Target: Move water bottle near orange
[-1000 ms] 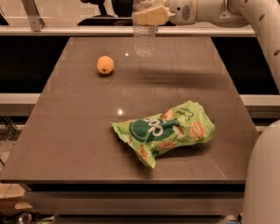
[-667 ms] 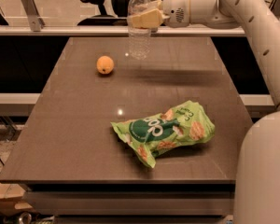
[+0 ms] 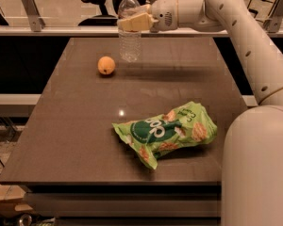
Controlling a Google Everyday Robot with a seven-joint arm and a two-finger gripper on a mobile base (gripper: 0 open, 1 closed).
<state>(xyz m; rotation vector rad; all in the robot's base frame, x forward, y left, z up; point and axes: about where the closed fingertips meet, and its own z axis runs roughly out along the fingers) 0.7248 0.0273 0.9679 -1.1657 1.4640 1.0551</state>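
Claw (image 3: 131, 22) clenched on water bottle (image 3: 130, 46), just beside orange (image 3: 106, 65); set it down vertical on worktop (image 3: 85, 126), then release.

The tool (image 3: 133, 21), clamped around the clear ribbed plastic water bottle (image 3: 130, 45), sits over the far part of the brown bench (image 3: 75, 126). A narrow bare strip separates the bottle from the small round orange fruit (image 3: 106, 65) to its left. The bench's left and middle are open. A crinkly green snack bag (image 3: 167, 132) blocks the near right, and the white arm (image 3: 245, 41) spans the far right.
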